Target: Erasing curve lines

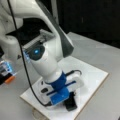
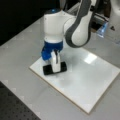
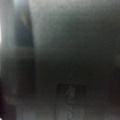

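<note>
I see the gripper lowered onto the white board near its left corner in a front view, fingers clamped on the black eraser, which rests flat on the board. I cannot make out the curve lines in any view. The board lies on a grey table.

board on table | eraser on board, near its left corner
</note>
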Controlling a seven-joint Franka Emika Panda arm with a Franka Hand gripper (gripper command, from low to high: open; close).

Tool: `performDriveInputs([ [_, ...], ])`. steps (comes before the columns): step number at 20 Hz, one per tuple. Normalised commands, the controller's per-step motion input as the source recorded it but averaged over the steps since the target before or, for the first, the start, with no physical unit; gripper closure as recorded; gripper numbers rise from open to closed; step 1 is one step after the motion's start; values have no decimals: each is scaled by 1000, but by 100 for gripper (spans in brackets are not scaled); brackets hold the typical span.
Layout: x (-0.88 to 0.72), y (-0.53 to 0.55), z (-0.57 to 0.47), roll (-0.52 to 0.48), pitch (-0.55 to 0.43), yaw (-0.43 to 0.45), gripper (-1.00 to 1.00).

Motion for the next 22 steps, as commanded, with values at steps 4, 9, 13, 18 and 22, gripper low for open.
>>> performDriveInputs([
  [4,159,-169,-275,51,181,19,100],
  [9,159,-169,-275,51,181,19,100],
  [13,159,-169,-275,51,181,19,100],
  [18,151,-170,-257,-161,420,97,100],
  [22,163,-106,-163,-308,557,160,100],
])
